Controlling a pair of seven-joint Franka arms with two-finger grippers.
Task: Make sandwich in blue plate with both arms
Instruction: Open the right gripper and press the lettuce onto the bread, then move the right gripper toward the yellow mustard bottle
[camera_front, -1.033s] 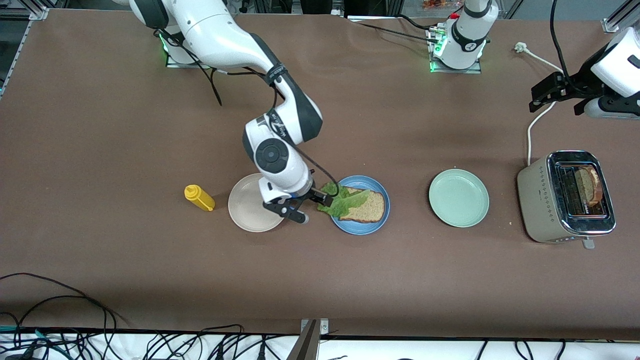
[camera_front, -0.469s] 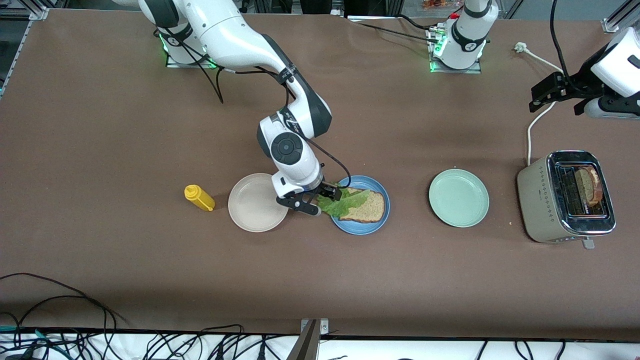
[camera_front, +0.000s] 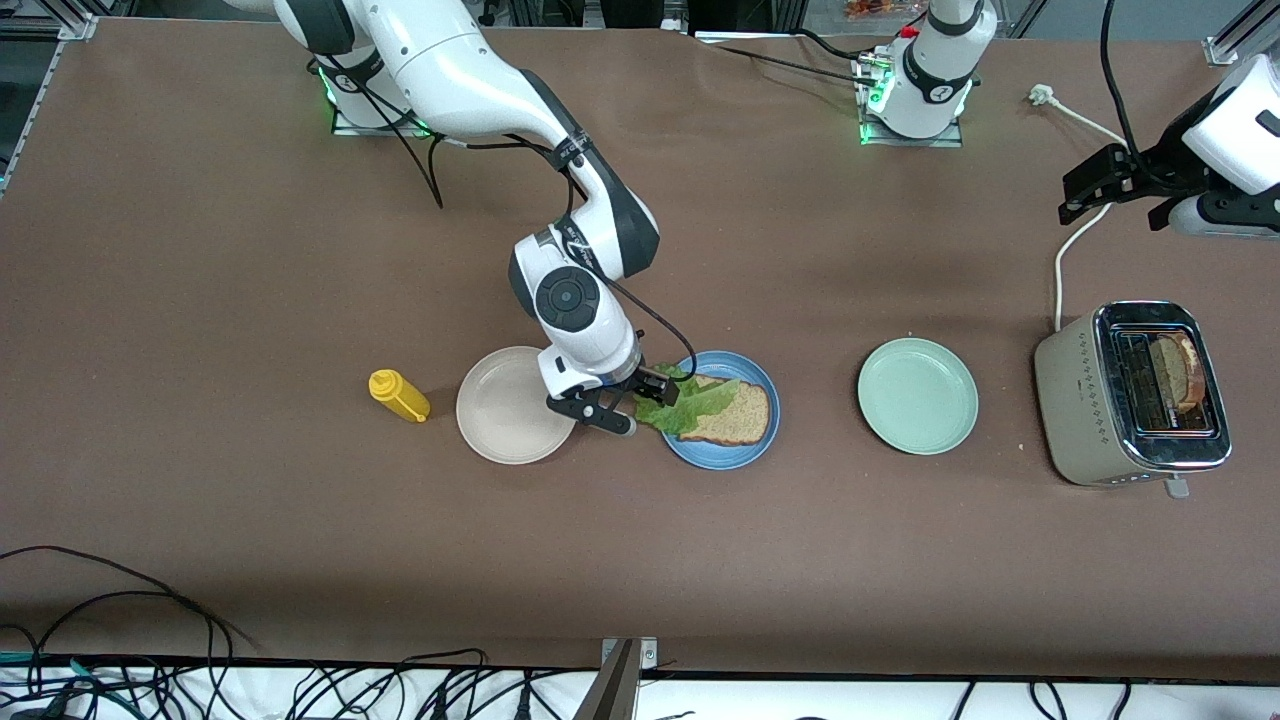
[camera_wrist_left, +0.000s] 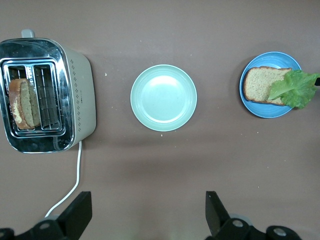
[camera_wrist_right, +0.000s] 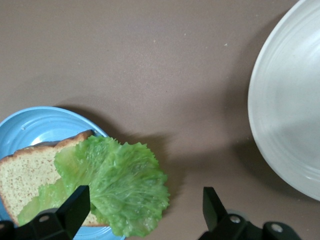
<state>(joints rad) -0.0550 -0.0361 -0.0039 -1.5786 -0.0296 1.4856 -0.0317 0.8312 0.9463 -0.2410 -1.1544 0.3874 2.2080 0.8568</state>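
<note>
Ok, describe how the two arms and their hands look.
Both arms are glossy white with black joint sections. The right arm has a round black cap at its wrist, small lettering and a black cable running along it; green lights glow at both bases. The right hand and left hand are black, with two fingers each.

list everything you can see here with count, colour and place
blue plate: one, mid-blue, mid-table between the other two plates
bread slice: one, brown, on the blue plate
lettuce leaf: one, green, on the bread, overhanging the plate rim
beige plate: one, off-white, beside the blue plate
green plate: one, pale green
yellow bottle: one, lying beside the beige plate
toaster: one, beige and chrome, bread in its slot
right gripper: black, open, beside the lettuce
left gripper: black, open, waiting high near the toaster
</note>
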